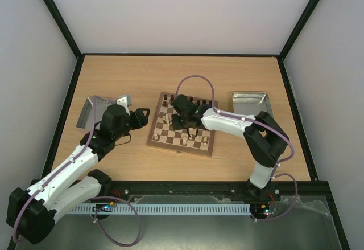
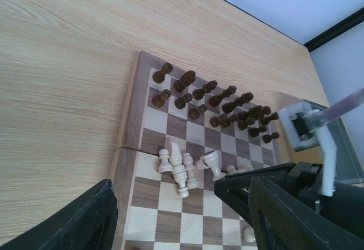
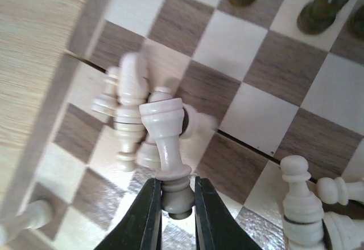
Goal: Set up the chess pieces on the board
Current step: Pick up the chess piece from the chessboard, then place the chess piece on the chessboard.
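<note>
The board lies mid-table. Dark brown chess pieces stand in two rows along its far side. Several cream chess pieces lie toppled in a heap near the board's left edge, and they also show in the right wrist view. My right gripper is shut on the base of a cream piece with a cup-shaped top and holds it tilted just above the heap; this gripper sits over the board in the top view. My left gripper is open and empty, at the board's left edge.
A grey metal tray sits behind my left arm, another tray at the right of the board. More cream pieces stand and lie by my right fingers. Black frame rails edge the table.
</note>
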